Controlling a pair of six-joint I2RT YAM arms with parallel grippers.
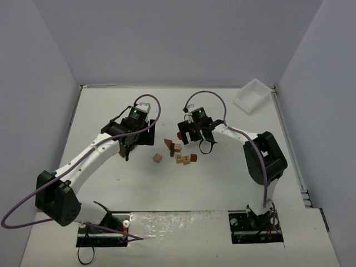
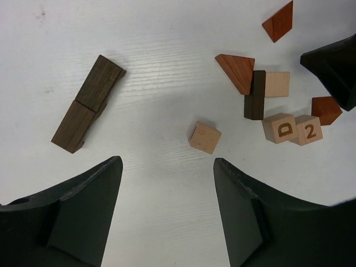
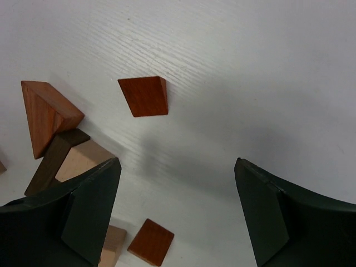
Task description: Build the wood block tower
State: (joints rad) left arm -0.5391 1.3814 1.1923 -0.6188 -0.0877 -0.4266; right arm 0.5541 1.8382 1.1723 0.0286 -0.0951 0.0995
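The wood blocks lie loose in the middle of the table. A small cluster (image 1: 175, 147) holds a red-brown wedge (image 2: 236, 71), a dark brown block (image 2: 256, 94) and a pale block (image 2: 277, 84). Two printed pale cubes, "D" (image 2: 279, 128) and "2" (image 2: 308, 130), sit beside a red-brown block (image 2: 325, 109). A lone pale cube (image 2: 204, 137) and two dark brown blocks (image 2: 89, 103) lie to the left. A red-brown wedge (image 3: 143, 95) lies apart. My left gripper (image 2: 167, 164) is open and empty above bare table. My right gripper (image 3: 175, 164) is open and empty just beyond the cluster.
A white plastic tray (image 1: 251, 94) sits at the far right corner. White walls close in the table on the left, back and right. Both arm bases (image 1: 256, 225) stand at the near edge.
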